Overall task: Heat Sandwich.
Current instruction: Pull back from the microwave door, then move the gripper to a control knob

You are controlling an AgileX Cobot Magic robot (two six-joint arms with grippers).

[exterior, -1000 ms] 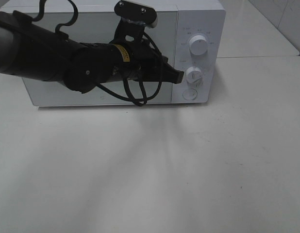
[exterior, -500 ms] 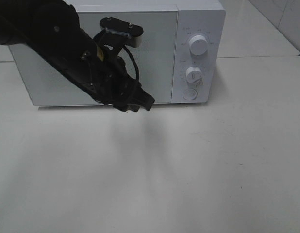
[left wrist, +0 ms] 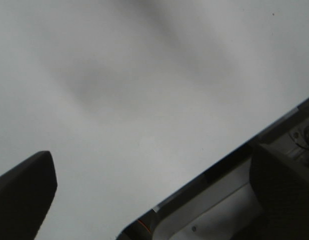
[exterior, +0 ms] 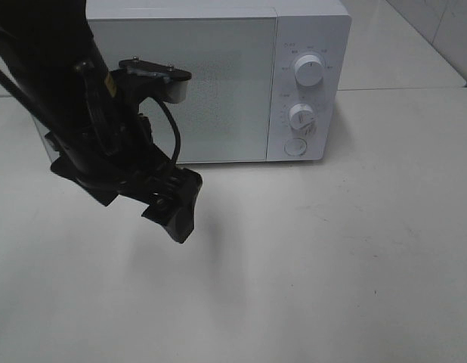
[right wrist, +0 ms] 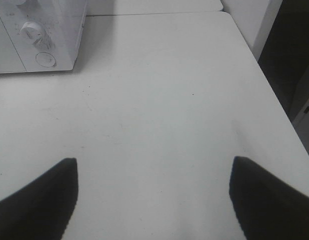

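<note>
Since a second back, the left claw (exterior: 175,214) was swung off the microwave (exterior: 226,83), down over the desk (exterior: 332,265) and spread open, the right claw (right wrist: 154,200) was held open and empty too, and no sandwich was seen anywhere, so with the door shut it's probably heating inside.

white microwave (exterior: 218,91) sitting door-shut on the pale table (exterior: 332,265) — upper knob (exterior: 309,69), lower knob (exterior: 301,116) and round button (exterior: 295,147) lining its right panel.

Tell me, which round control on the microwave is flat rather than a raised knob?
The bottom button, under the upper knob and lower knob; it looks flat.
</note>
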